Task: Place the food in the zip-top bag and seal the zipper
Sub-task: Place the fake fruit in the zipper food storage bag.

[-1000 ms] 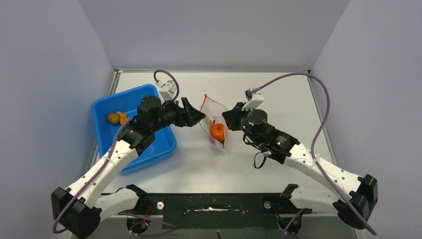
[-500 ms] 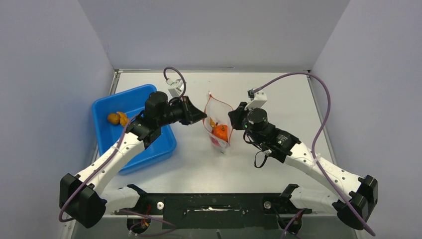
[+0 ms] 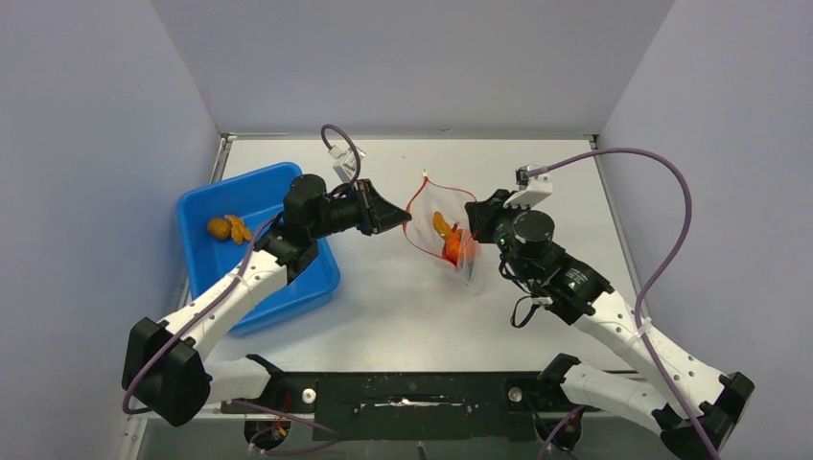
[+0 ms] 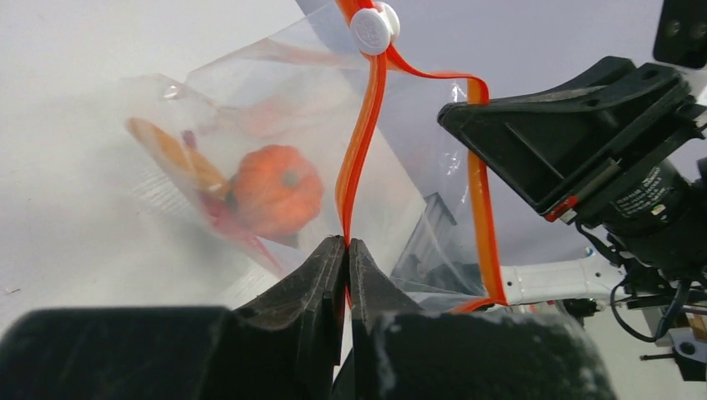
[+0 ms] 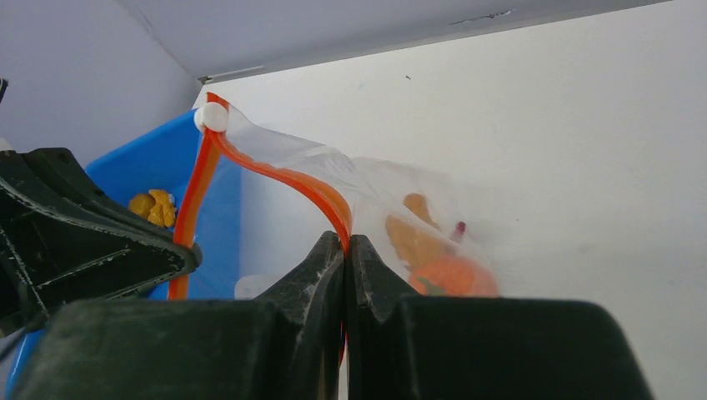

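Note:
The clear zip-top bag hangs between my two grippers with its mouth spread wide. My left gripper is shut on one side of the red-orange zipper. My right gripper is shut on the other side of the zipper. A white slider sits at one end of the strip. Inside the bag lie food pieces: an orange round fruit, a yellow-brown lump and a slim red chili. More yellow-brown lumps rest in the blue tray.
The blue tray stands at the left of the table, under my left forearm. Grey walls close in the table at the back and both sides. Purple cables loop above both arms.
My left gripper has shut on the bag's mouth edge. Both grippers and the bag have moved right, and the mouth has been pulled wider.

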